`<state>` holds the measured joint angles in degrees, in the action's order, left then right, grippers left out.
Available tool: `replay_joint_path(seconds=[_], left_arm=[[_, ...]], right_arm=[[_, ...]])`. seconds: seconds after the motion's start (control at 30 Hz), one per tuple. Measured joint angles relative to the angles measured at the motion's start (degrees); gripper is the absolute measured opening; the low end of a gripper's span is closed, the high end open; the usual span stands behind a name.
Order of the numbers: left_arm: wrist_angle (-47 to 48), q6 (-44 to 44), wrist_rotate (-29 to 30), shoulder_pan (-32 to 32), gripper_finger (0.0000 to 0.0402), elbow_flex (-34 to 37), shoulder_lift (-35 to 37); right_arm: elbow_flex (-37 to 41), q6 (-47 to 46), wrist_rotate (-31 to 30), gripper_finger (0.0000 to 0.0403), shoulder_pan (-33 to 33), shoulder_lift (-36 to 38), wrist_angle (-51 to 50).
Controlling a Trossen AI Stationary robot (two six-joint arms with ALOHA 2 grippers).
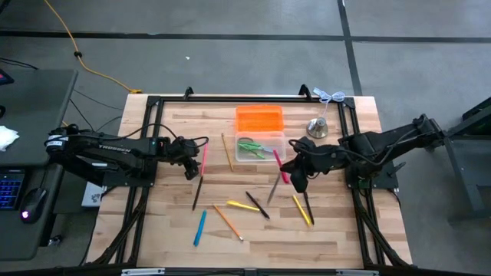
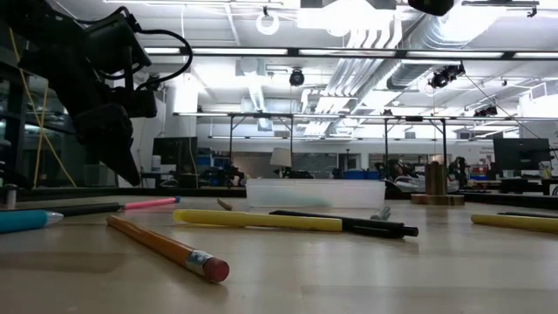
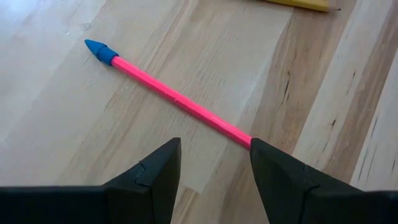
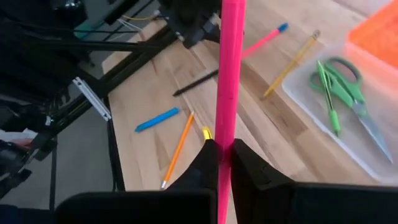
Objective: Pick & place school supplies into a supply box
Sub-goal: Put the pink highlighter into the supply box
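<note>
Right gripper (image 4: pixel 225 155) pinching 1 pink pen (image 4: pixel 229 74), lifted off the tabletop (image 1: pixel 330 230) just beside the clear supply box (image 1: pixel 258 149), likely for carrying over its rim. Left gripper (image 3: pixel 214 168) spread, above the table just short of a 2nd pink pen (image 3: pixel 180 99), not yet lined up for a grab. Inside the box: 1 pair of green scissors (image 4: pixel 348 93) and 1 green pen (image 4: pixel 328 99). 1 orange lid (image 1: pixel 259 117) behind it. Loose on the wood, roughly 9 more pens and pencils, hard to count exactly.
</note>
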<state>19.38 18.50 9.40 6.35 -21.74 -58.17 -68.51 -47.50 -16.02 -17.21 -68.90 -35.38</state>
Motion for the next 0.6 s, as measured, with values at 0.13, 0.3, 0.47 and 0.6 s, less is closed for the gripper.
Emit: replay_joint_path(seconds=[0.13,0.3,0.47,0.6], left_arm=[[-1.82,0.0,-2.51,0.0,0.0223,0.0,0.0],[-7.72,0.02,-6.15,0.0,0.0223,0.0,0.0],[-12.11,0.0,-7.52,0.01,0.0223,-0.01,0.0],[-13.54,0.0,-7.57,0.0,0.0223,-0.02,0.0]], right_arm=[[0.0,4.62,-0.1,0.0,0.0,0.0,2.72],[0.0,11.07,-0.31,0.0,-0.02,0.0,6.64],[0.0,18.05,-0.85,0.0,-0.02,0.0,9.38],[-0.01,23.32,-1.3,0.0,0.0,0.0,12.0]])
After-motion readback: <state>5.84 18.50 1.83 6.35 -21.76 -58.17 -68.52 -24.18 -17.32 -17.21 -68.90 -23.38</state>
